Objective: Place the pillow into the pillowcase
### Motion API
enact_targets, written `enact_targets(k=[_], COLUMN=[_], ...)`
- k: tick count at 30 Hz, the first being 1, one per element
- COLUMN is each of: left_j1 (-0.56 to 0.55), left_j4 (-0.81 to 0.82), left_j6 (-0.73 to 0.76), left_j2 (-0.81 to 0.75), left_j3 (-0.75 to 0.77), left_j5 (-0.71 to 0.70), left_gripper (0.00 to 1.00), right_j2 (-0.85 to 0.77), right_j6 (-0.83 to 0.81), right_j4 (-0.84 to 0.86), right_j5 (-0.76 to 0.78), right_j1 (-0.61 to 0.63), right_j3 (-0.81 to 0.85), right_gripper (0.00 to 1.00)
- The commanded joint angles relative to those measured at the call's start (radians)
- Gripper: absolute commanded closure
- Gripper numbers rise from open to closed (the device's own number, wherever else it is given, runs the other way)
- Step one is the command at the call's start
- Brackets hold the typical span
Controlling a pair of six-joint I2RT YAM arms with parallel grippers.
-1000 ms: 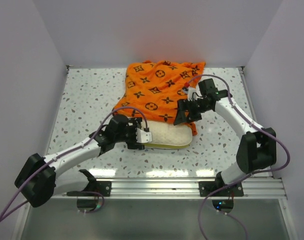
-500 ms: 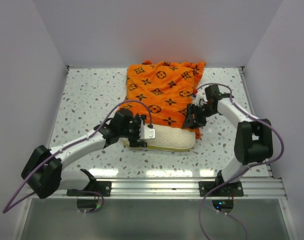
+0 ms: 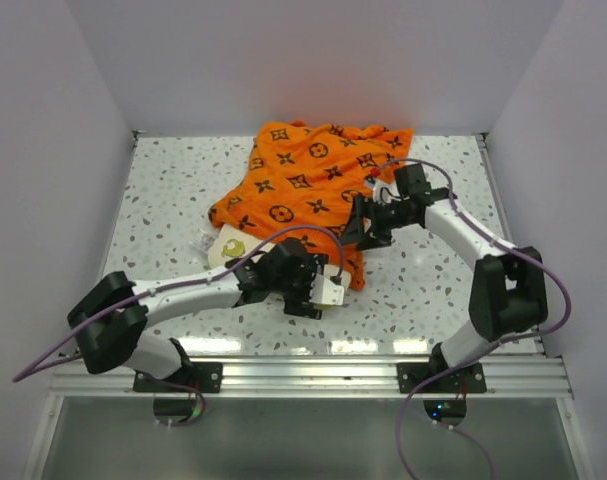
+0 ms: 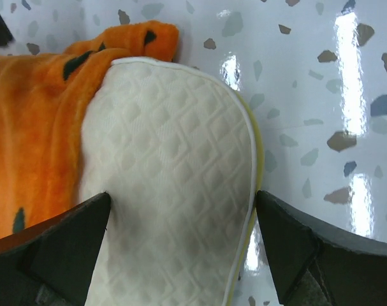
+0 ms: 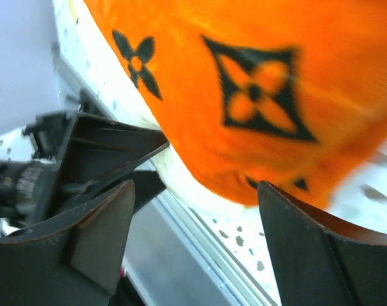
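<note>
**Pillow mostly under the case**

On your speckled desk [image 3: 163, 190], the pillowcase [image 3: 308, 185] sprawls from centre toward 12 o'clock. The pillow [image 4: 174, 185] pokes out at the case's 6 o'clock edge, between your left claw's [image 4: 180, 255] spread fingers. Your right claw [image 3: 368, 225] sits at the case's 3 o'clock edge, fingers apart around the orange fabric.

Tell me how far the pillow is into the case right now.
Mostly in. The orange pillowcase covers most of the pillow; a cream strip shows along the near edge from above. In hand: the left end effector straddles the exposed end, and the right end effector has the fabric edge between its fingers. Left: that exposed end.
</note>
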Motion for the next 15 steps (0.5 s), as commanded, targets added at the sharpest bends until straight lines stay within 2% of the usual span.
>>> enact_targets(k=[1, 5, 8, 9, 11, 12, 13, 15], left_j1=[-0.048, -0.051, 0.004, 0.031, 0.128, 0.162, 0.224, 0.283], left_j4=[0.080, 0.078, 0.103, 0.104, 0.066, 0.043, 0.023, 0.000], left_j6=[-0.124, -0.191, -0.221, -0.238, -0.299, -0.319, -0.359, -0.390], left_j2=[0.078, 0.188, 0.220, 0.226, 0.242, 0.257, 0.259, 0.260], left_j3=[0.062, 0.059, 0.064, 0.075, 0.145, 0.182, 0.234, 0.278], left_j5=[-0.120, -0.205, -0.173, -0.150, -0.047, -0.013, 0.070, 0.178], left_gripper=[0.00, 0.02, 0.43, 0.71, 0.97, 1.00, 1.00, 1.00], right_j2=[-0.126, -0.121, -0.072, -0.037, -0.011, -0.005, -0.002, -0.006], right_j6=[0.025, -0.050, -0.097, -0.115, -0.149, -0.154, -0.146, -0.137], right_j4=[-0.042, -0.089, -0.075, -0.061, -0.017, 0.002, 0.029, 0.124], right_j5=[0.110, 0.237, 0.252, 0.257, 0.236, 0.219, 0.194, 0.177], right_j1=[-0.073, -0.114, -0.114, -0.116, -0.119, -0.119, -0.119, -0.114], right_j3=[-0.065, -0.131, -0.140, -0.142, -0.157, -0.165, -0.187, -0.214], right_gripper=[0.17, 0.12, 0.10, 0.09, 0.09, 0.09, 0.09, 0.09])
